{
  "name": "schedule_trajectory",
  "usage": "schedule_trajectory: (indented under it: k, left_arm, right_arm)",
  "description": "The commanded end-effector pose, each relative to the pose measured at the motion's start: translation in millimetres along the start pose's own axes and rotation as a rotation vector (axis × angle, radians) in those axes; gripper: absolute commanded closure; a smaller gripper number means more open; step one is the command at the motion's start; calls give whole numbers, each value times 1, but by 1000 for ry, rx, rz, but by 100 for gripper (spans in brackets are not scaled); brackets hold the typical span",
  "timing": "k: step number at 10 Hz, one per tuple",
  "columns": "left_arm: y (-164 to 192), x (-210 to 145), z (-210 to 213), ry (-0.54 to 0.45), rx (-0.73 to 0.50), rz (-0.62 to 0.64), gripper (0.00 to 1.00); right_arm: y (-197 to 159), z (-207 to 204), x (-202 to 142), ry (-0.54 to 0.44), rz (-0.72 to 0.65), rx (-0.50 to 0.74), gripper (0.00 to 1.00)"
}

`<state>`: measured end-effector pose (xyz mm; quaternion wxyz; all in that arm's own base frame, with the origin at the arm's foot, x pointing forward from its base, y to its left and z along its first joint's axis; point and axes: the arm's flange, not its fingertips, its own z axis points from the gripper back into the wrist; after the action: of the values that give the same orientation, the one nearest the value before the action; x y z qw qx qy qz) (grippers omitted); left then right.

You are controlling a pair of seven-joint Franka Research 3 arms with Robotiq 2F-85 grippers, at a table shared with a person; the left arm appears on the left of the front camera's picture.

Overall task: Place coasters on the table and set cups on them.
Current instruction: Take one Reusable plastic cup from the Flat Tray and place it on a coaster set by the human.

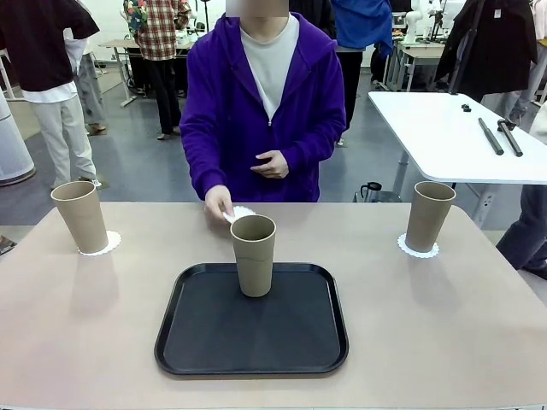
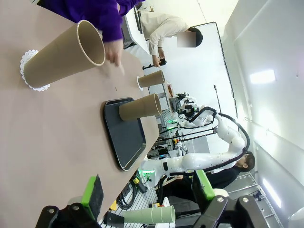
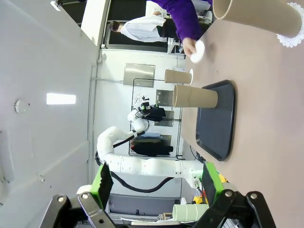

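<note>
You have a grey floor (image 1: 145, 171) beyond; a white-topped table (image 1: 427, 128) at two o'clock bears two black bars (image 1: 490, 135); bystanders (image 1: 47, 51) stand at ten o'clock.

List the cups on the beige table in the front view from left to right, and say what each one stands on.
Left cup on the left doily → middle cup on the black tray → right cup on the right doily.

The front camera faces across the table (image 1: 427, 325); both rolled, low wrist cameras share its tray (image 2: 126, 137).
</note>
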<state>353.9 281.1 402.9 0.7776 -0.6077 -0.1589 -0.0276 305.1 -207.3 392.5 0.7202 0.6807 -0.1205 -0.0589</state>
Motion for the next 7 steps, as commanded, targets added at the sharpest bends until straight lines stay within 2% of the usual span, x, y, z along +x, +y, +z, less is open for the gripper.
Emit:
schedule_trajectory:
  k: [1,7]
  left_arm:
    - [-1,-2,1,1,-2,-9,0]
    - [-1,-2,1,1,-2,-9,0]
  right_arm:
    - [1,1,-1,0,-6,11,0]
    - [1,1,-1,0,-6,11,0]
